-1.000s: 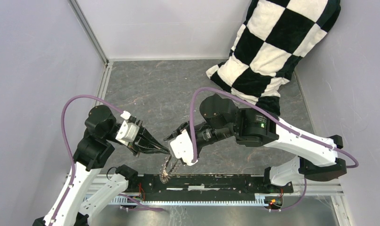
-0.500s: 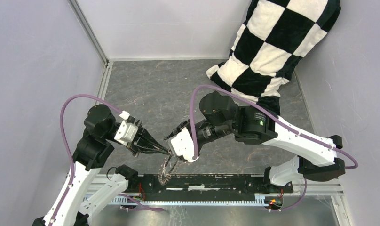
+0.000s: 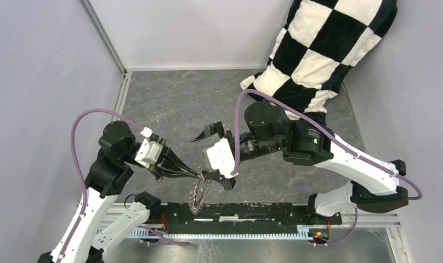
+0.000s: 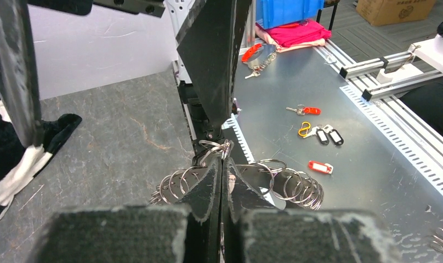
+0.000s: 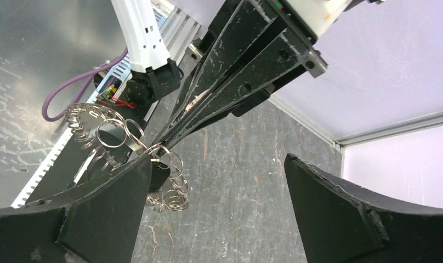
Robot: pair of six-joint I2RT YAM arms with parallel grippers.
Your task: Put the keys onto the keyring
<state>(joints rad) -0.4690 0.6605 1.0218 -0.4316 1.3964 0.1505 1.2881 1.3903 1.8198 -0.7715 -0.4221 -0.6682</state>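
Metal keyring (image 3: 196,195) over near table (image 3: 181,104) edge, left pincer (image 3: 198,175) gripping

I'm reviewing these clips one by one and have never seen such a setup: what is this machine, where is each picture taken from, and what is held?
These are two robot arms bolted at the near edge of a grey table. The wide picture looks down from above and behind them; the other two come from a camera on each wrist, showing that arm's own fingers. The left gripper is shut on a keyring, a big metal ring crowded with small metal loops, which hangs from it. The right gripper stands wide open beside it, holding nothing. A black-and-white checkered cushion leans in the far right corner. In the left wrist view, a few small tagged keys lie on a metal shelf beyond the table.
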